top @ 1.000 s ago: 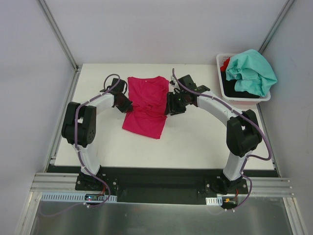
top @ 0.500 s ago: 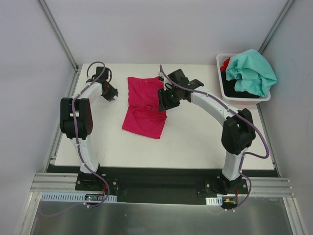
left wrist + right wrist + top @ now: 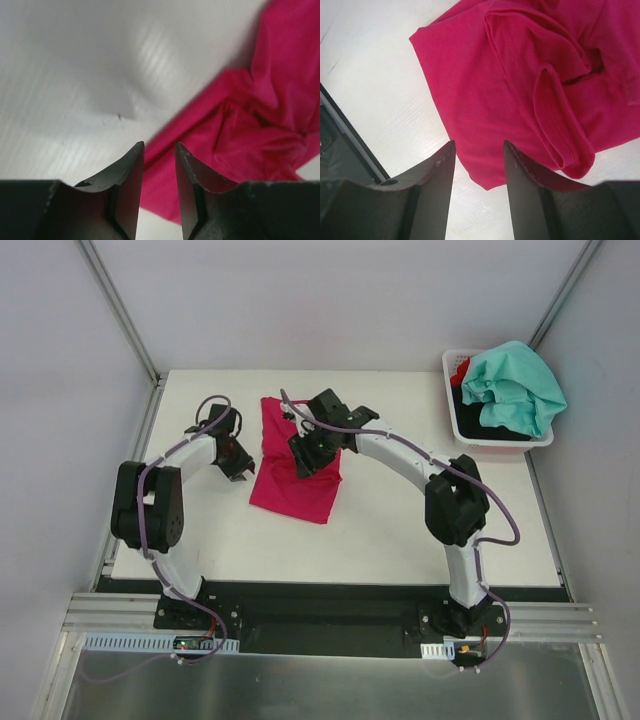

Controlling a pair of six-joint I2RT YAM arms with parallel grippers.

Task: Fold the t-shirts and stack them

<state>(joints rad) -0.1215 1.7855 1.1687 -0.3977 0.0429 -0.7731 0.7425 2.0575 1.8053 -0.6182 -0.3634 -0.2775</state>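
Observation:
A magenta-pink t-shirt lies partly folded and creased on the white table, left of centre. My right gripper hovers over its middle, open with nothing between the fingers; in the right wrist view the shirt and its near corner lie below the jaws. My left gripper stands just off the shirt's left edge, open and empty; the left wrist view has the pink cloth ahead. A teal t-shirt tops black and red ones.
A white plastic basket at the back right corner holds the teal, black and red shirts. Metal frame posts rise at both back corners, and white walls close in the table on the left, back and right.
My left gripper let go, swung out to the back left, then came back beside the shirt's left edge. My right gripper moved left from the shirt's right edge to over its middle.

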